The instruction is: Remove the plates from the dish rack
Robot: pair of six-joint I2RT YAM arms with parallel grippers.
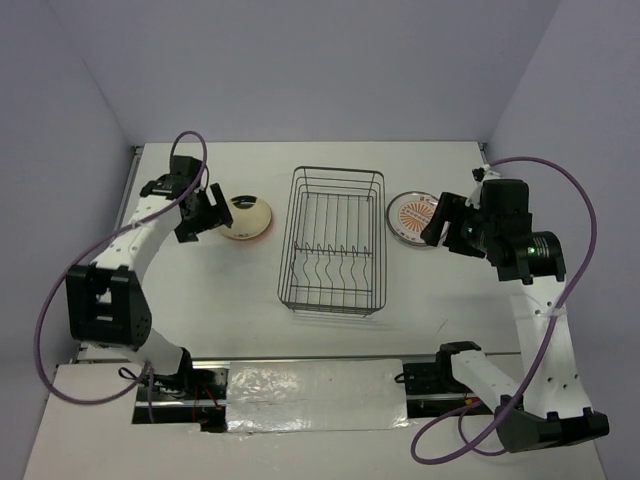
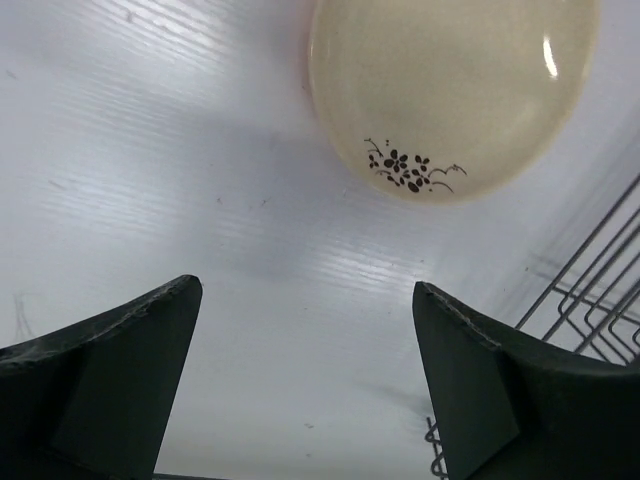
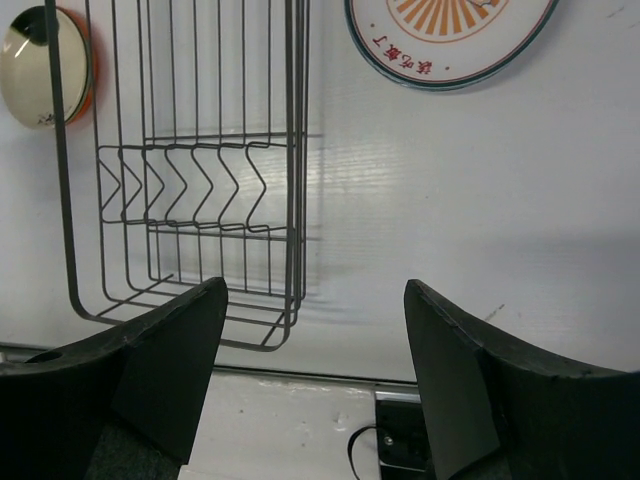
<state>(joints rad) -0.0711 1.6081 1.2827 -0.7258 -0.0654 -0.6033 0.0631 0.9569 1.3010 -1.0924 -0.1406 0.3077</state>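
The dark wire dish rack (image 1: 334,240) stands mid-table with no plate in it; it also shows in the right wrist view (image 3: 180,180). A cream plate (image 1: 246,216) with a small dark flower mark lies left of the rack on the table, its orange-red outer side peeking out (image 3: 88,60); it also shows in the left wrist view (image 2: 450,85). A plate with an orange-patterned centre (image 1: 412,217) lies right of the rack and shows in the right wrist view (image 3: 450,35). My left gripper (image 1: 205,212) is open and empty beside the cream plate. My right gripper (image 1: 447,222) is open and empty beside the patterned plate.
The table's near edge carries a shiny foil-covered strip (image 1: 315,395) between the arm bases. Walls close the table at the back and both sides. A rack corner shows at the right of the left wrist view (image 2: 590,290).
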